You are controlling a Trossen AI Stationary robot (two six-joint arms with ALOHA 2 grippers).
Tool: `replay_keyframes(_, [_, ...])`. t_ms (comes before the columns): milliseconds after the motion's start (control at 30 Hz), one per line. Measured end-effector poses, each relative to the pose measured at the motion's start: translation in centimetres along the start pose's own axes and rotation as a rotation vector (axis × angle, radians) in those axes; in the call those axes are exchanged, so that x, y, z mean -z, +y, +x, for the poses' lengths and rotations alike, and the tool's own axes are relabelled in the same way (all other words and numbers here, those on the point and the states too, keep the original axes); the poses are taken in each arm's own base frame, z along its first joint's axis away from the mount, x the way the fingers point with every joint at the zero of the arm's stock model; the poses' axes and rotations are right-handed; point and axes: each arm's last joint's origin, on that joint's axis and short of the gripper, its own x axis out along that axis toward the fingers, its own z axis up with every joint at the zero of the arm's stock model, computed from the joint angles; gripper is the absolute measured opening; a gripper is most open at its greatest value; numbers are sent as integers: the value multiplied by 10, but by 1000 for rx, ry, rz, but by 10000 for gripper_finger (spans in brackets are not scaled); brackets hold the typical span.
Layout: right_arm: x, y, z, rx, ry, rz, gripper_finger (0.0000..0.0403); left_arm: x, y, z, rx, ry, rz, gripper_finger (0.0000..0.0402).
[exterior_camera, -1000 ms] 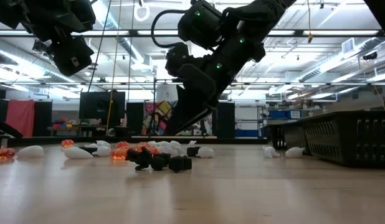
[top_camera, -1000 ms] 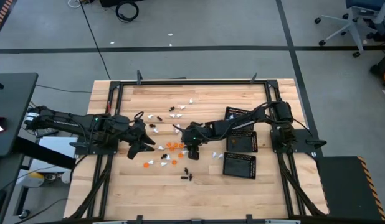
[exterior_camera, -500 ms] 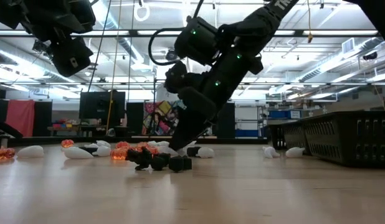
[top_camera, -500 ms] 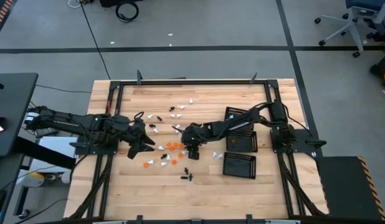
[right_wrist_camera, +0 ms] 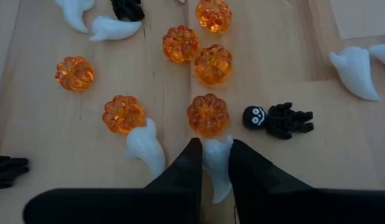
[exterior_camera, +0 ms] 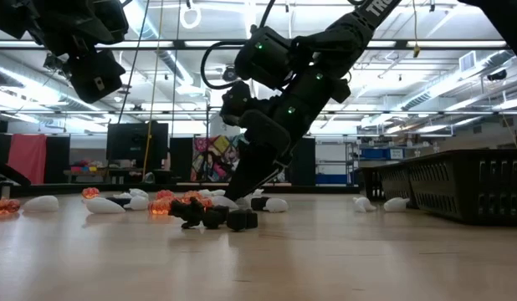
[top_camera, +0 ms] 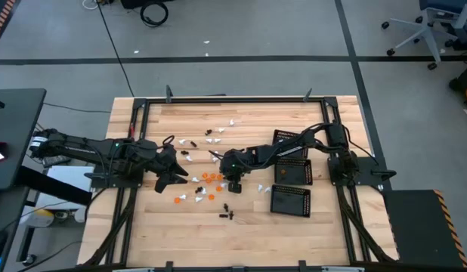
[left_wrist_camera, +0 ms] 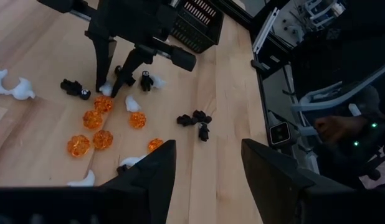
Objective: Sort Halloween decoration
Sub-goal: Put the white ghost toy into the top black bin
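Observation:
The Halloween decoration lies scattered at mid-table: orange pumpkins [right_wrist_camera: 208, 114], white ghosts [right_wrist_camera: 144, 147] and black skull figures [right_wrist_camera: 276, 119], with more black ones [top_camera: 227, 214] nearer the front edge. My right gripper [right_wrist_camera: 215, 147] is down among them at the table top [top_camera: 223, 180], shut on a white ghost [right_wrist_camera: 216, 167]. My left gripper [left_wrist_camera: 208, 177] hovers open above the table's left part [top_camera: 175, 180], with nothing between its fingers. My right gripper pinches the white ghost by its middle [right_wrist_camera: 216, 155] between its two fingers [right_wrist_camera: 183, 177]. The fingers slant down from the table's right side [exterior_camera: 235, 196]. The ghost lies on the table, its tail end running back between the fingers.
Three square black mesh trays [top_camera: 292, 172] stand in a row at the right, and show in the low view as a dark wall [exterior_camera: 468, 184]. An orange pumpkin [right_wrist_camera: 208, 114] and a black figure sit right in front of my right fingertips. Bare wood lies toward the near edge [top_camera: 180, 242].
My right gripper has sunk toward the table and now has its fingertips down among the trinkets beside the orange pumpkins. The trinkets lie where they were.

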Motion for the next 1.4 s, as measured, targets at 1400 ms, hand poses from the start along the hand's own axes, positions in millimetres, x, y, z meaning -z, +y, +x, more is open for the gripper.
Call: replay_keyframes(1400, [-31, -12, -112, 19, 406, -19, 71, 0, 0, 0, 1, -3, 22, 192])
